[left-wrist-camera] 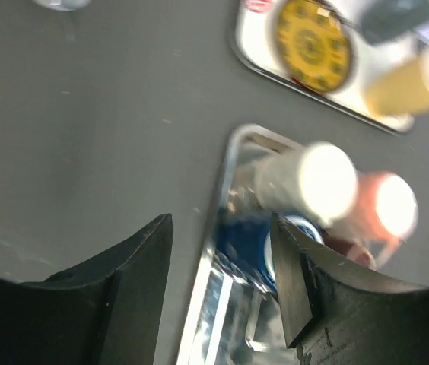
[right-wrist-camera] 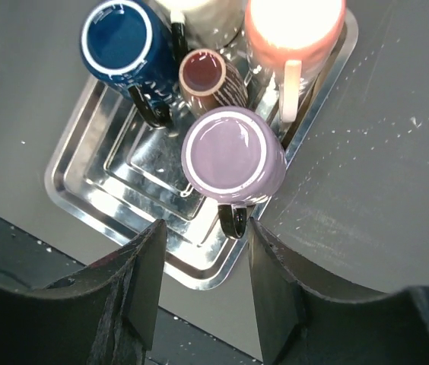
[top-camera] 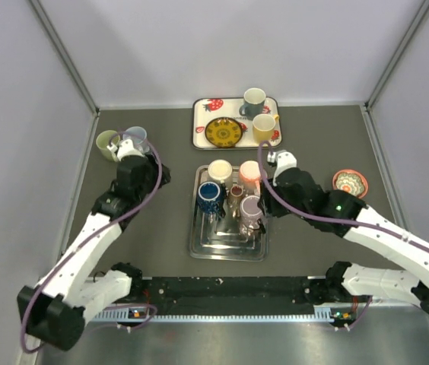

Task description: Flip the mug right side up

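A purple mug [right-wrist-camera: 233, 156] [top-camera: 251, 207] stands on end at the near right corner of the silver tray [right-wrist-camera: 85, 179] [top-camera: 226, 247]. Its top face is pale purple with a white ring, and I cannot tell whether that is the mouth or the base. Its black handle [right-wrist-camera: 234, 220] points toward my right gripper [right-wrist-camera: 205, 228]. That gripper hangs open above, with the handle below the fingertips and touching neither. My left gripper [left-wrist-camera: 220, 224] is open and holds nothing, left of the tray in a blurred view.
The tray also holds a blue mug [right-wrist-camera: 119, 42], a small brown cup [right-wrist-camera: 207, 76], a pink mug [right-wrist-camera: 294, 30] and a cream mug [top-camera: 219, 170]. A floral tray [top-camera: 203, 133] at the back carries two mugs and a yellow plate. A patterned bowl [top-camera: 349, 182] sits right, and two mugs [top-camera: 108, 144] back left.
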Robot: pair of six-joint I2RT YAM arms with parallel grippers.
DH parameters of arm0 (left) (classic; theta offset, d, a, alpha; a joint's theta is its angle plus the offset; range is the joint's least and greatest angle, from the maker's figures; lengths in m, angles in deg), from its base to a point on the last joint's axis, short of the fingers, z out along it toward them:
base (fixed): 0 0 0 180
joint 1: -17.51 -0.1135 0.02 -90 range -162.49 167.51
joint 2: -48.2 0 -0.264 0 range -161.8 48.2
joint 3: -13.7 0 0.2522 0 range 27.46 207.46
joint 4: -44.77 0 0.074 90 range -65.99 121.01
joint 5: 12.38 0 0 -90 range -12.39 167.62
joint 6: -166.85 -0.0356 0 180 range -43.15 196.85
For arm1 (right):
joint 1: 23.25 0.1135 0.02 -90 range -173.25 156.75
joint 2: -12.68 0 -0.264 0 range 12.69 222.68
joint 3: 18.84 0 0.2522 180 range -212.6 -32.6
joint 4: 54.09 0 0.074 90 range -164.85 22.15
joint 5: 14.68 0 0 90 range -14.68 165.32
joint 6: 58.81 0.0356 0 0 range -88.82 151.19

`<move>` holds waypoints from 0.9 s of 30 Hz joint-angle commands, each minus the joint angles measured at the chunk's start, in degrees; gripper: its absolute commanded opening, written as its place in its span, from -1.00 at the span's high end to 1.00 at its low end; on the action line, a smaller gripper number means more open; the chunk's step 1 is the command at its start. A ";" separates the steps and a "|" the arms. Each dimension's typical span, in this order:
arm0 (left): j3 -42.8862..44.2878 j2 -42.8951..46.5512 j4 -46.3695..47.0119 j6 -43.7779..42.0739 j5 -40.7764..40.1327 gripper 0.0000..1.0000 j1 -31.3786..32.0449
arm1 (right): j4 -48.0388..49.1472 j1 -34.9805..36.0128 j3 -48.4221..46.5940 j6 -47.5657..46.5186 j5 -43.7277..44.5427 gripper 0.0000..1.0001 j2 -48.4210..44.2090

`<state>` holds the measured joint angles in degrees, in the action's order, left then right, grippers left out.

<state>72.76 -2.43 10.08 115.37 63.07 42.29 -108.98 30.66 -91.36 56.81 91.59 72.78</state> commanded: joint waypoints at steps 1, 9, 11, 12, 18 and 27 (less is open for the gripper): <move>4.70 -9.99 4.92 -2.66 7.34 -0.18 -10.34 | 3.48 0.67 0.66 -0.31 1.66 0.07 -3.84; 16.21 -33.18 8.01 -10.13 6.81 -0.02 -18.35 | 8.60 0.76 3.92 -1.63 -0.89 0.07 -4.99; 19.99 -36.45 8.27 -11.45 4.88 0.00 -19.32 | 9.30 0.67 4.09 -1.81 -1.42 0.07 -5.25; 22.01 -39.17 8.53 -11.71 4.44 0.03 -19.59 | 9.57 0.67 4.18 -2.07 -1.59 0.06 -5.34; 27.47 -45.86 8.36 -13.30 3.20 -0.12 -22.13 | 10.36 0.67 4.62 -4.18 -1.33 0.07 -6.39; 28.53 -49.56 8.45 -15.32 2.86 -0.76 -23.54 | 11.86 -0.47 5.67 -4.62 -2.21 0.05 -5.25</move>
<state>98.53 -49.99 16.44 102.15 66.98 19.51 -100.02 30.55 -86.43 53.16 90.17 67.64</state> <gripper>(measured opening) 0.918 0.472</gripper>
